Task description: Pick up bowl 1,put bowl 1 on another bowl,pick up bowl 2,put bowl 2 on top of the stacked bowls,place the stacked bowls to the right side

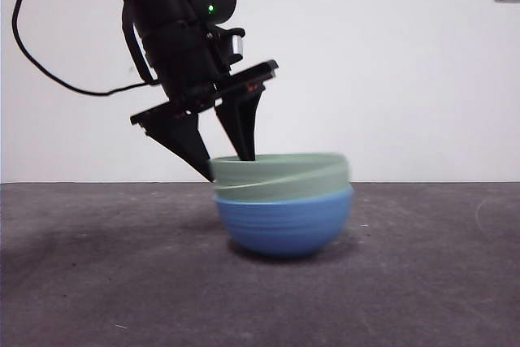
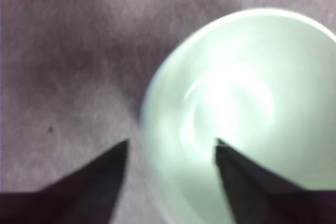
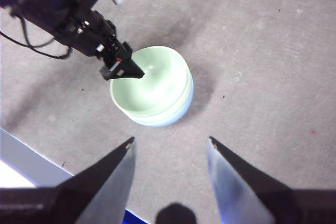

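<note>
Stacking complete: two pale green bowls [image 1: 280, 175] nested in blue bowl [image 1: 284, 221], mid-table. Left gripper [image 1: 231, 164] jaws apart, straddling stack's left rim (one inside, one outside). Right gripper [image 3: 170, 148] open, waiting well apart. Remaining: move stack right.

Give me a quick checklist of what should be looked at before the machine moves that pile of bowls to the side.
1. All three bowls nested, two pale green bowls in the blue bowl: ok.
2. Top green bowl level: not ok, it sits tilted.
3. Left claw astride the green rim, one jaw inside, one outside: ok.
4. Left claw closed firmly on the rim: not ok, the jaws stand apart.
5. Right claw clear of the stack, open above the table: ok.
</note>
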Robot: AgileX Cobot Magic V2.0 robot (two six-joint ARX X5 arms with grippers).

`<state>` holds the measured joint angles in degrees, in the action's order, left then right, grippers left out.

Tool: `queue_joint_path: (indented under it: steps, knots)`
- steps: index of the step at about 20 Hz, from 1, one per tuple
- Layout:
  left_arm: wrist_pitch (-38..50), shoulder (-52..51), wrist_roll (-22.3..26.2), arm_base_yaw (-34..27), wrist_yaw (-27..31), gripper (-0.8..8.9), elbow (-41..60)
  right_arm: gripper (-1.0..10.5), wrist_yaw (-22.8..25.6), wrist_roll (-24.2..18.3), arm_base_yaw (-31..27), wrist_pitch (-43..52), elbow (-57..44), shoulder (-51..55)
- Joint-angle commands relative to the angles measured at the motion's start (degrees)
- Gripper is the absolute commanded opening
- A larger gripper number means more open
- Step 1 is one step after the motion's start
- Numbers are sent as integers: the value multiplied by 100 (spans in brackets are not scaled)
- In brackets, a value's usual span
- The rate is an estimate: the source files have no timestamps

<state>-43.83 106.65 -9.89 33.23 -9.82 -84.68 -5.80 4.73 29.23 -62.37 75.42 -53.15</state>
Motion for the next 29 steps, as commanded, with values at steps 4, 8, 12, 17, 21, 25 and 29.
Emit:
queue_joint_path:
  steps: [4, 8, 12, 17, 21, 25, 29]
  knots:
    - [-1062, 31, 341, 28, -76, 355, -1139, 230, 0, 37, 9, 15, -24, -197]
    - [-2210, -17, 719, 4, -50, 355, -2337, 339, -4, 37, 9, 98, -24, -531]
    - [-2938, -402, 946, 2, 341, 355, -3307, 473, -11, 37, 9, 409, -24, -1180]
    - [-3550, -1093, 1040, 7, 424, 354, -4162, 473, -24, 170, 2, 916, -24, -2430]
    - [-3550, -1718, 1038, 7, 424, 354, -4223, 473, -24, 404, -4, 1351, -24, -3556]
    - [-3547, -2087, 1036, 7, 426, 354, -4223, 473, -492, 669, -85, 1628, -24, -4378]
    - [-3547, -2260, 1036, 7, 426, 354, -4223, 471, -627, 831, -118, 1786, -24, -4883]
